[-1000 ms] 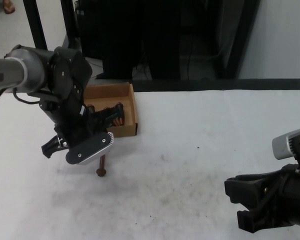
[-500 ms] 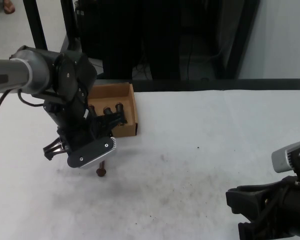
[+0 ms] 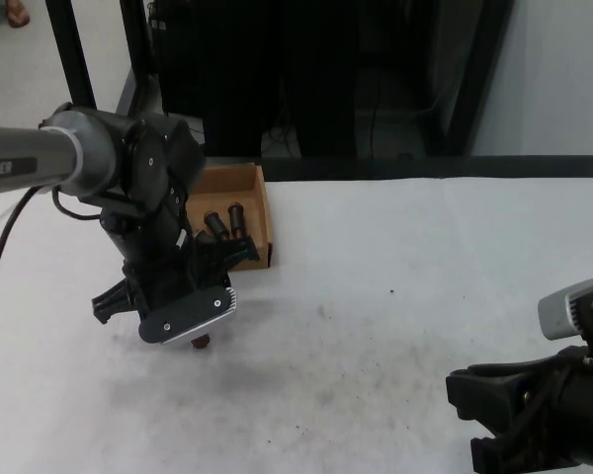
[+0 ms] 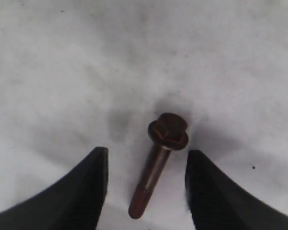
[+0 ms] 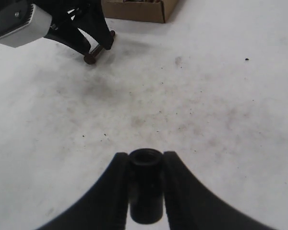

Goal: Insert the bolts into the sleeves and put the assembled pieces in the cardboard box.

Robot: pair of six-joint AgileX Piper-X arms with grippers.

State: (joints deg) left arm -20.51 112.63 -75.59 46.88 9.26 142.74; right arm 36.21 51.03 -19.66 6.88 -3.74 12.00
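Rust-brown metal made up the bolt (image 4: 158,175), which had a flanged six-sided head and a plain, darker shank. It lay flat on the white, scuffed bench (image 3: 395,326), a little nearer than the cardboard box (image 3: 263,212). The left gripper (image 4: 147,154) hung low over it. Its two black fingers (image 4: 86,191) stood wide apart, one on each side of the shank, and touched nothing. The bolt's head pointed away from the wrist.

White lettering ran along the grey tube (image 3: 20,166) of the left arm. It was the only writing to be seen.

The right gripper (image 5: 145,165) sat high over the near right part of the bench, well apart from the bolt. Its fingers were pressed against a short black sleeve (image 5: 145,196), whose open bore showed at the far end. The box was of plain brown card, open at the top. Several dark assembled pieces (image 3: 223,223) leaned inside it.
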